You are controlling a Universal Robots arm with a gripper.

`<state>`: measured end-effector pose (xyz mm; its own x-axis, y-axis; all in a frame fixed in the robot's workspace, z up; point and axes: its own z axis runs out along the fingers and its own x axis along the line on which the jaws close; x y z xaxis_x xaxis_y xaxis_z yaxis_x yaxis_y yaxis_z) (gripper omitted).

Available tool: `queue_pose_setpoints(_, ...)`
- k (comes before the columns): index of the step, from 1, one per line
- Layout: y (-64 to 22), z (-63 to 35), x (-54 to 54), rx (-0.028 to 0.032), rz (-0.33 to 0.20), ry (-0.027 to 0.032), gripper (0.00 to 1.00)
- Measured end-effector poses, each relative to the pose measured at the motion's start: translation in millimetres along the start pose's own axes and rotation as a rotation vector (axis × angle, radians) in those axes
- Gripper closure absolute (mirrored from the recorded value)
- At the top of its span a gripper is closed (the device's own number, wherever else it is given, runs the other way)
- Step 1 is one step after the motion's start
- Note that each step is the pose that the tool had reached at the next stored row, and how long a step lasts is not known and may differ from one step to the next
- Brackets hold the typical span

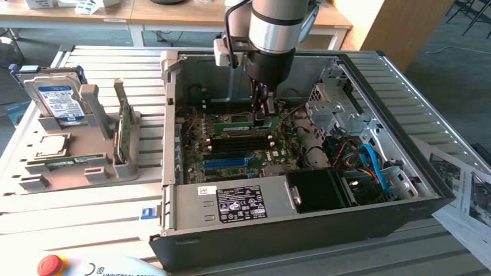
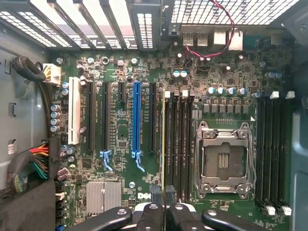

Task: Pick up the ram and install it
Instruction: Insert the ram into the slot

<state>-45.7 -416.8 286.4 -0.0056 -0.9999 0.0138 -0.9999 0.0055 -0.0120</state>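
The ram [image 1: 236, 122], judged light, stiff, fragile, best gripped edgewise, was pinched between the fingers [image 2: 156, 191], 12 o'clock of the PSU [image 1: 234, 204].

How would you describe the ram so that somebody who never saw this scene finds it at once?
Find the open computer case on the slatted table and look at its motherboard. There the arm's gripper is shut on the ram, a thin green stick standing on edge at the black memory slots. The slots beside it are black and empty; it alone rises above them.
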Motion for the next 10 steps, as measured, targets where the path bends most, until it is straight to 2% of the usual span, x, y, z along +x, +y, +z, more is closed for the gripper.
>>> queue_pose_setpoints(10, 0.2, 8.8, -0.2, 0.0001, 0.001, -0.0001, 0.88)
